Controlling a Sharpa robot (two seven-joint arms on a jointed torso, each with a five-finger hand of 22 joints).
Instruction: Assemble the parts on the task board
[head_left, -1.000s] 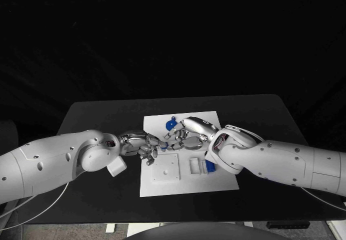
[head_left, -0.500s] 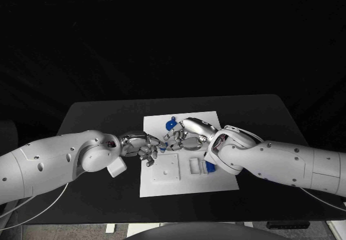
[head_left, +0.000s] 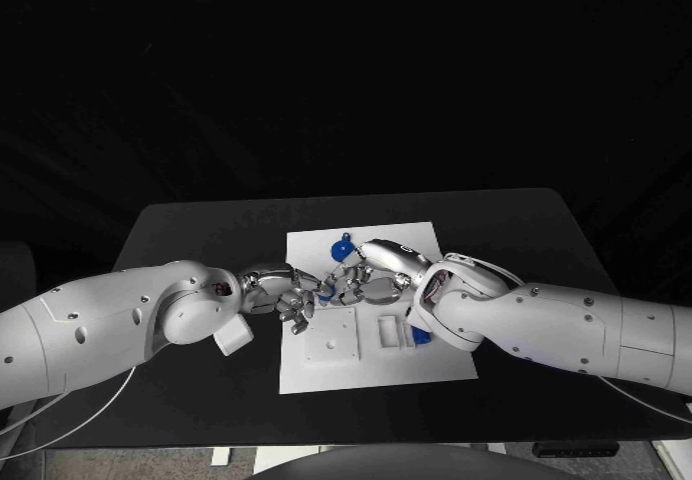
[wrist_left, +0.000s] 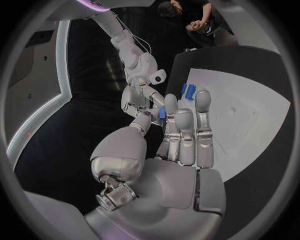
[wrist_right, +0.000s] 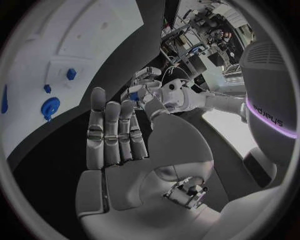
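My right hand (head_left: 378, 272) has edged toward my left hand (head_left: 284, 290); both meet over the task board (head_left: 433, 365), fingertips pinching one small blue part (head_left: 329, 291) between them. I judge this a handover; next, one hand must release.

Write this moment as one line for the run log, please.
left hand: pinches small blue part | right hand: fingertips at same part, grip unclear | task board: round blue part at far edge
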